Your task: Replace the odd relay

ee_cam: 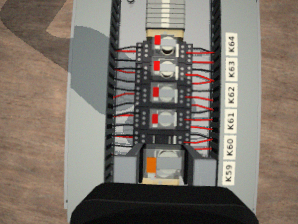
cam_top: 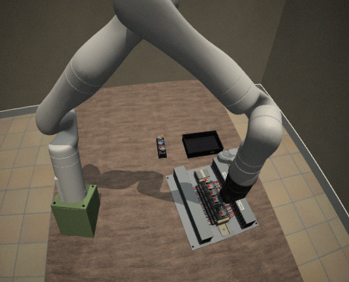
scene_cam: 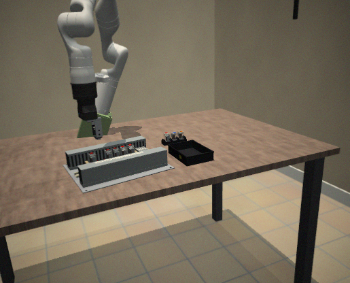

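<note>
Fingers (scene_cam: pixel 96 135) were clenched on the orange-button relay (ee_cam: pixel 161 164), held above the row's near end. Judged best practice: lift straight up without tilt, then carry it to the tray (cam_top: pixel 202 144).

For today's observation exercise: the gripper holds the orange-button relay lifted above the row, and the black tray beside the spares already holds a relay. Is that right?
Not quite. The gripper does hold the orange-button relay above the row, but the black tray beside the spares holds nothing, as the top view shows.
</note>
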Available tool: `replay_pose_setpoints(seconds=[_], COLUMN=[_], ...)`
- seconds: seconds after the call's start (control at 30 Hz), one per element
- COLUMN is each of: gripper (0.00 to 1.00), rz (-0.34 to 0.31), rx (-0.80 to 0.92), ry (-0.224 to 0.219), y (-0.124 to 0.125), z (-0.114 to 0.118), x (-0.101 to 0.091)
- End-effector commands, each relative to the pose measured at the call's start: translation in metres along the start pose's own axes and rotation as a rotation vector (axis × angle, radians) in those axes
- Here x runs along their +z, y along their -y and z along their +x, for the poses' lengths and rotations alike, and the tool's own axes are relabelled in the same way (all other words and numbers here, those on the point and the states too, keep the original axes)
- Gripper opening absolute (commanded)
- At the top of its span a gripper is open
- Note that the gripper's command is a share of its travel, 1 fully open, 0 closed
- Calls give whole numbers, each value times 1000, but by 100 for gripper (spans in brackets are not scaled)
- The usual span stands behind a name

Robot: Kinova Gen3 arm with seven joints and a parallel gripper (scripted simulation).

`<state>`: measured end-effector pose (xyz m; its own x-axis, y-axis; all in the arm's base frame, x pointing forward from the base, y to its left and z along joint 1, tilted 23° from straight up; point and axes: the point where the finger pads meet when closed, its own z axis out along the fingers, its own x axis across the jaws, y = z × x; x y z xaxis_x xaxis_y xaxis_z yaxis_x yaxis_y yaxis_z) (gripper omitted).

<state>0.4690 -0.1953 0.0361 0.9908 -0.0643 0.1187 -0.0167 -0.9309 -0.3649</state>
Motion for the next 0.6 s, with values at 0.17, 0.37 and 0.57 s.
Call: replay_pose_setpoints(seconds=[0.17,0.37,0.57], gripper=[0,0,0], rz=[3,4,1], rx=[1,2,0], ry=[-3,-3,-2], y=[3,4,2], z=[1,1,0], x=[4,6,4])
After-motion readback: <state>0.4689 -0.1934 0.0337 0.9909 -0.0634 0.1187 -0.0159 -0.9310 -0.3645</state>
